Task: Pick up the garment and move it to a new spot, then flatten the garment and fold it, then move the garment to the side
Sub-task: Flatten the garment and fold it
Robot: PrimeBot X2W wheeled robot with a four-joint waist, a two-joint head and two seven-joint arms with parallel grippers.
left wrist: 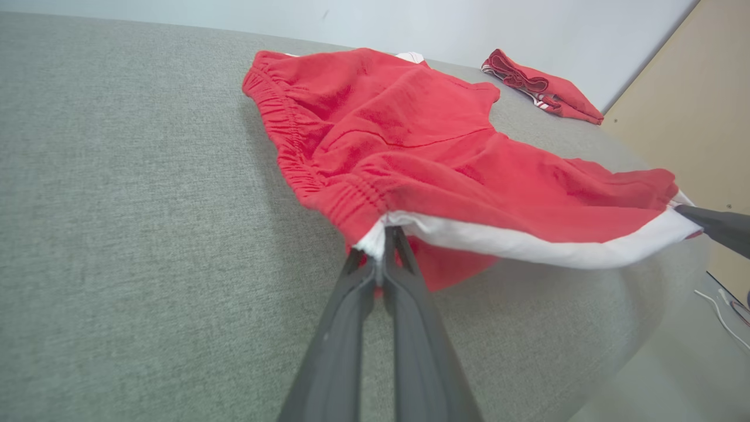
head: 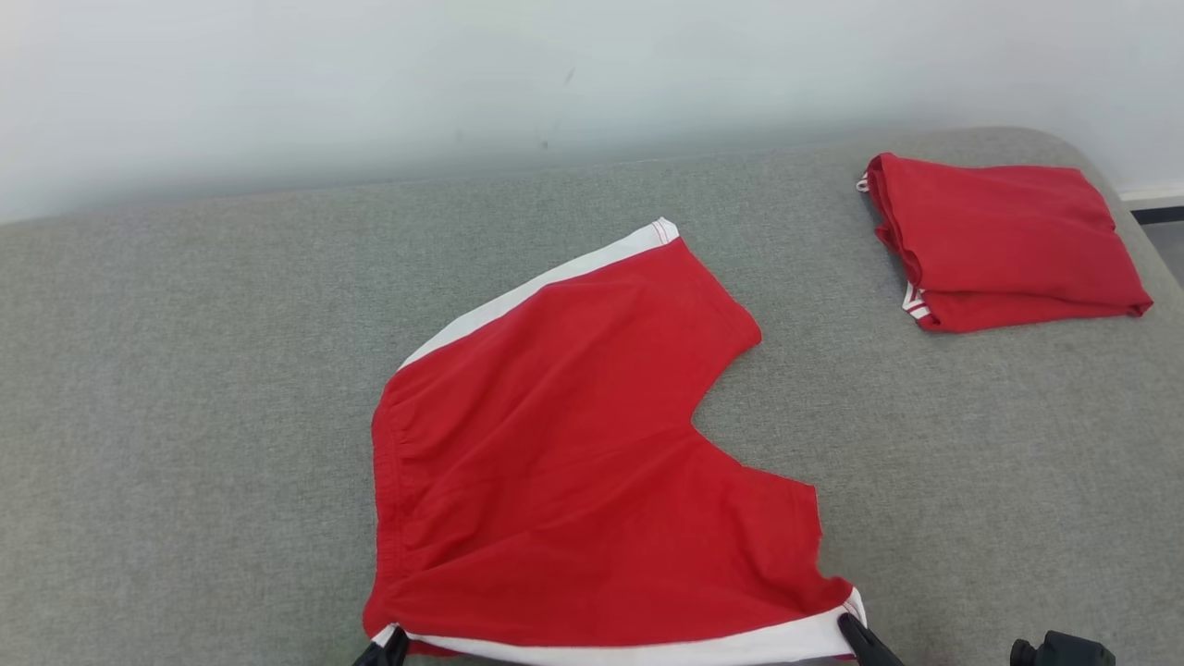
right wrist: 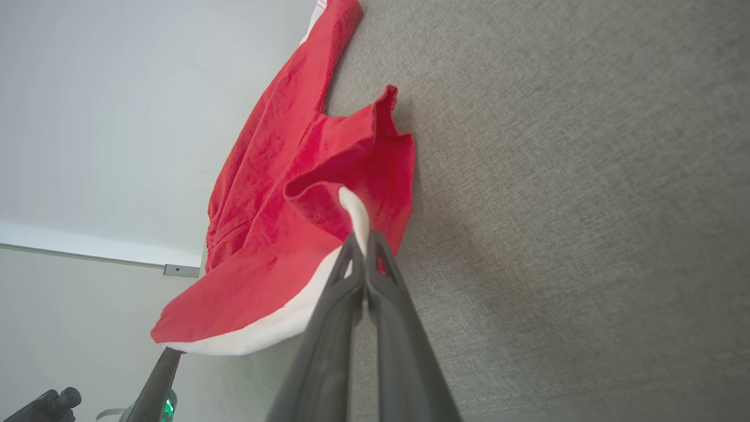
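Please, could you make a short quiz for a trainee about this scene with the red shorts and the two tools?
1. True or false: the left tool and the right tool are each shut on the red shorts.
2. In the head view, the folded red garment lies: A) upper right, B) lower left, C) under the shorts.
3. Fill in: the fabric surface is ____.
Key: 1 true; 2 A; 3 grey.
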